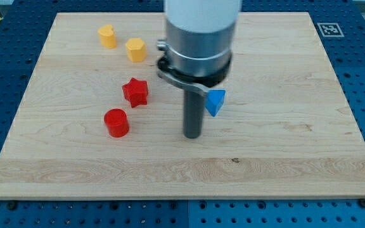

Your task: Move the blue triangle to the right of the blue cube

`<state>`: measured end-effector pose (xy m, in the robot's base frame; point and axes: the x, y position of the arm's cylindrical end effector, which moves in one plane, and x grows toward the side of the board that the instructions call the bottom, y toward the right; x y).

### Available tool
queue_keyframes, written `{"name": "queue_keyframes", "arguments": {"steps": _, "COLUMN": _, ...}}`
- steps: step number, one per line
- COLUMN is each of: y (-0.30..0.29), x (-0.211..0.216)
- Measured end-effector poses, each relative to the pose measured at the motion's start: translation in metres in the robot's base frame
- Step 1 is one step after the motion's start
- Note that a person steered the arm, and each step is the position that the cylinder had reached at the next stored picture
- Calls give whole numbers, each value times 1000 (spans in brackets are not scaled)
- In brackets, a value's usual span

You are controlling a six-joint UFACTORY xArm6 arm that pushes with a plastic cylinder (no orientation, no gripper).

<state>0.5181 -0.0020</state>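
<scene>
Five blocks are counted on the wooden tabletop [284, 158]: two yellow, two red, one blue. The blue triangle [215, 102] is seen near the middle, just right of the dark rod, partly hidden by the arm's collar. My tip [192, 135] is placed just below-left of the triangle; contact cannot be told. No jaws are fitted, only the rod. A yellow block [107, 36] and a yellow hexagon-like block [135, 49] are at the view's upper left. A red star [135, 92] and red cylinder [116, 123] are left of the tip. A blue cube is not visible.
</scene>
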Motion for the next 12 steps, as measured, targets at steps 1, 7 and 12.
{"name": "queue_keyframes", "arguments": {"steps": 1, "y": -14, "x": 0}}
{"name": "queue_keyframes", "arguments": {"steps": 7, "y": 51, "x": -50}}
{"name": "queue_keyframes", "arguments": {"steps": 12, "y": 67, "x": -53}}
